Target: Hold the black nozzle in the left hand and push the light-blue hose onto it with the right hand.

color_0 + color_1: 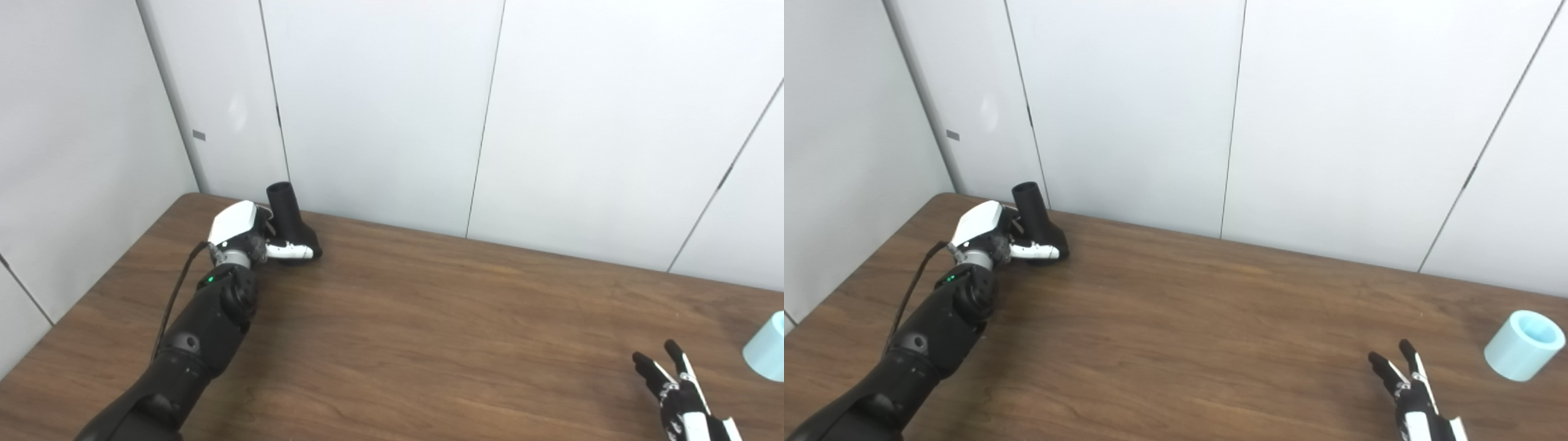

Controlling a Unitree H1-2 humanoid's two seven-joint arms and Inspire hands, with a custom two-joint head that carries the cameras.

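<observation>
Black against the white wall panels [380, 110], the nozzle [288, 220] stands at the far left corner of the brown wooden surface [429, 318], its round open end tilted up and its wider base down on the wood. We see our left hand [245, 236] right at it: the white back of the hand sits just left of the nozzle, and one white finger [291, 250] lies across the front of the nozzle's base, touching it. The other fingers are hidden behind the hand and the nozzle, so we cannot tell whether the hand is clamped on the nozzle or only resting against it. The nozzle's base looks to be on the surface.

Well apart, at the right edge, the light-blue hose [1524, 345] lies on the surface as a short stubby tube, its open mouth turned up and toward us. Our right hand [1409, 392] is at the bottom of the view, near the hose but left of it and not touching it. Its dark fingers [1381, 365] are spread apart and point away from us, holding nothing.
</observation>
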